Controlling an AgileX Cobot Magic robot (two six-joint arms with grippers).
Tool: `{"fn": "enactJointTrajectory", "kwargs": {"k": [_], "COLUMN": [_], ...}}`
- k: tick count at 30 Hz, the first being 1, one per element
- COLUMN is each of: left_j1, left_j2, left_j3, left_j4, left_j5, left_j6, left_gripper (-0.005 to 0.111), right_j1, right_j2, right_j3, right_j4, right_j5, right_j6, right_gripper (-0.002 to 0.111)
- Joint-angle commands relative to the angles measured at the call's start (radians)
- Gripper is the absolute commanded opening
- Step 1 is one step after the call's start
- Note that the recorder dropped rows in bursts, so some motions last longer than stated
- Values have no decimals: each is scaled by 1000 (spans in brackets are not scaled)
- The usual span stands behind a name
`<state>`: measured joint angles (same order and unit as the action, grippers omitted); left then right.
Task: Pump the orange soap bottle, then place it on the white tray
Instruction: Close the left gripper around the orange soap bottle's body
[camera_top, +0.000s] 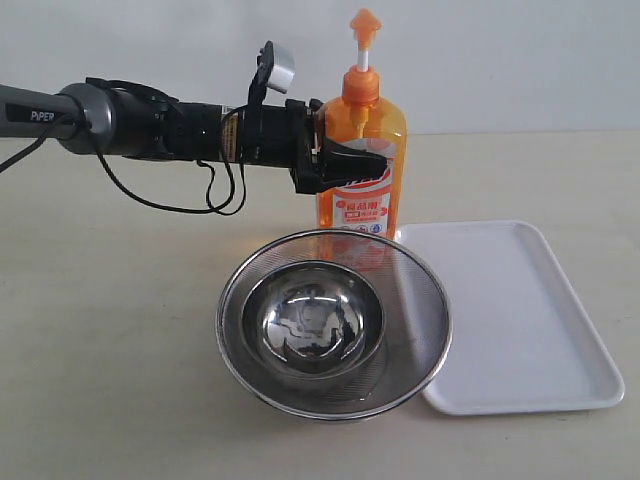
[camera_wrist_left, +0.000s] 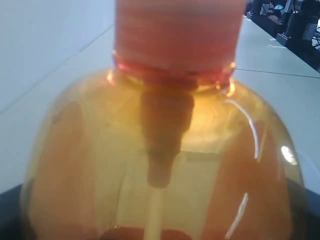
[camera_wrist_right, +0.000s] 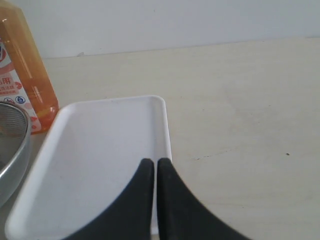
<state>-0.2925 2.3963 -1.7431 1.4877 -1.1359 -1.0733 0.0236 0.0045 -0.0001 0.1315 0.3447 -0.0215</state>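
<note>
Bottle (camera_top: 365, 215) upright on counter (camera_top: 120, 330), 12 o'clock of strainer (camera_top: 425, 300); L claw (camera_top: 372, 157) straddles its shoulder, grip unclear; R claw (camera_wrist_right: 154, 163) closed near tray (camera_wrist_right: 110, 145).

Exterior camera looks down across the desk (camera_top: 110, 330), facing the orange soap bottle (camera_top: 362, 170), wall behind it. Left wrist camera is jammed right up against that bottle's shoulder, which fills the frame. Right wrist camera looks down over the white tray (camera_wrist_right: 100, 150) beside the bottle. All three views share the bottle.
</note>
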Motion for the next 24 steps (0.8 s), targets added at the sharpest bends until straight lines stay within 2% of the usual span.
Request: {"fn": "enactJointTrajectory", "kwargs": {"k": [1,24], "left_j1": [-8,-8], "left_j2": [-1,-1], "left_j3": [-7,-7], "left_j4": [-11,-33], "left_j5": [-18,-26], "left_j6": [-7,-11], "left_gripper": [7,7], "right_j1": [-3,-3], "right_j2": [-5,-5], "right_j3": [0,0], "right_j4": [-5,-5], "right_j5": [-11,-11], "right_j6": [0,0], "right_gripper": [0,0]}}
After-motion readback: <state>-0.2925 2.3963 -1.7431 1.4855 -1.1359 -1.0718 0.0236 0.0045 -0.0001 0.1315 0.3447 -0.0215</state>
